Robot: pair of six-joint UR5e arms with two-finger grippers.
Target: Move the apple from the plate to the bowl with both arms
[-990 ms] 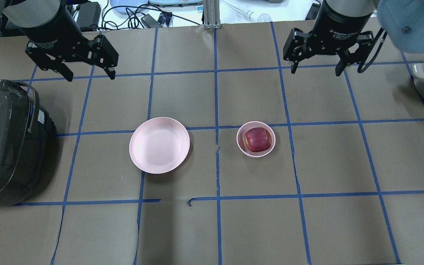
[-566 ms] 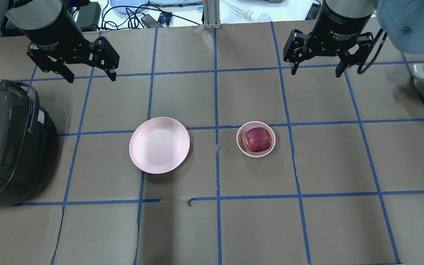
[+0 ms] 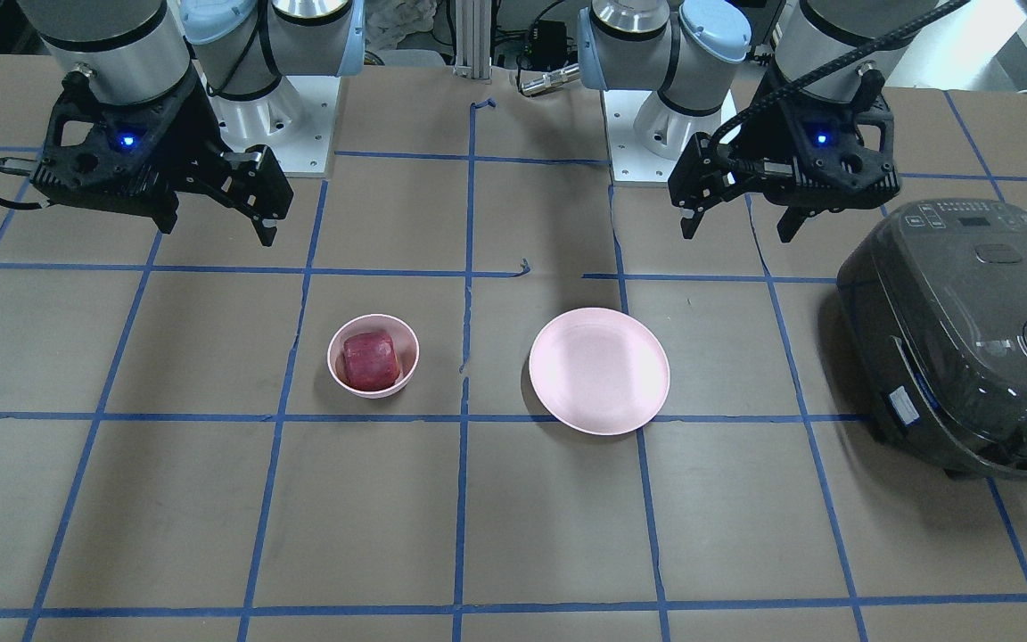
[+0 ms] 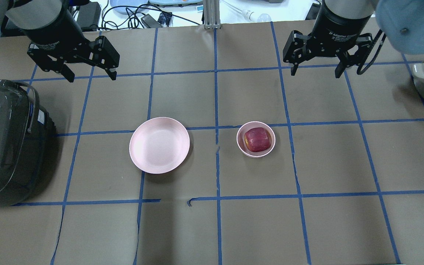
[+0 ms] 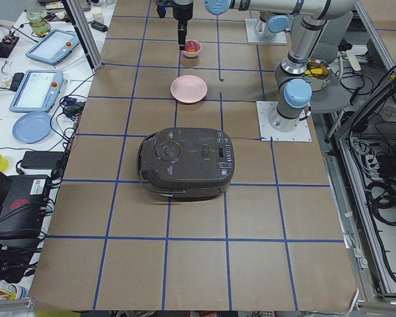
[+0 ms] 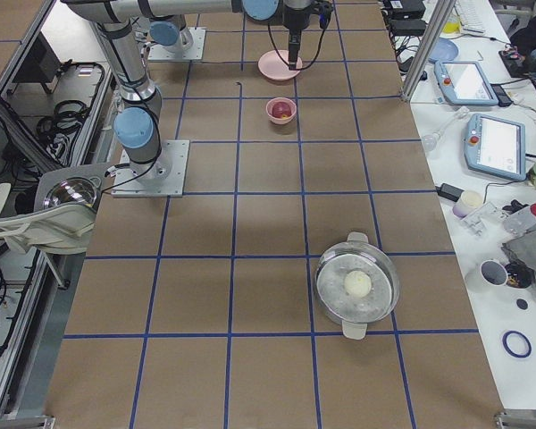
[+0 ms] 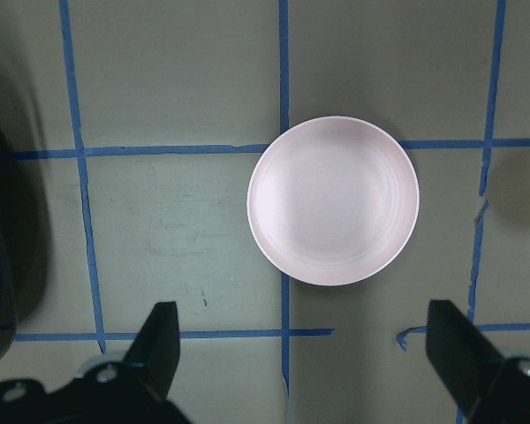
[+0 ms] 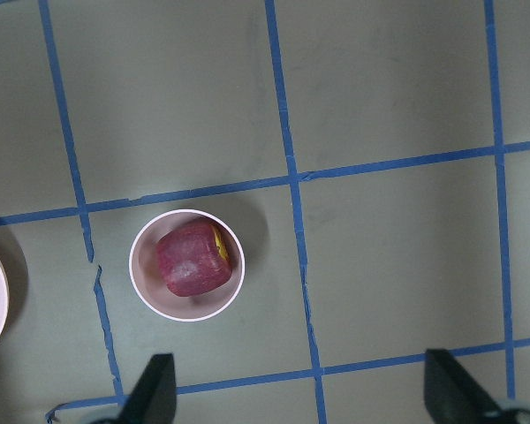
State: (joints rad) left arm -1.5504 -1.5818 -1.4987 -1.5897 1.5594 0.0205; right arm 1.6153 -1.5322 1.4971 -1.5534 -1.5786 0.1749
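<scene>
Steer left claw (image 4: 91, 76) and right claw (image 4: 315, 73) — both spread wide, holding nothing — clear of the apple (image 4: 257, 139) lying in the bowl (image 4: 239, 140) beside the bare plate (image 4: 159, 145), for fear of tipping this seemingly light bowl with a low sweep.

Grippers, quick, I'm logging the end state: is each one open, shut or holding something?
Left gripper: open, holding nothing.
Right gripper: open, holding nothing; the apple sits in the bowl.

We see bright, even light, mostly sharp frames; the plate (image 4: 159, 145) drops a soft shadow toward 5 o'clock.
</scene>
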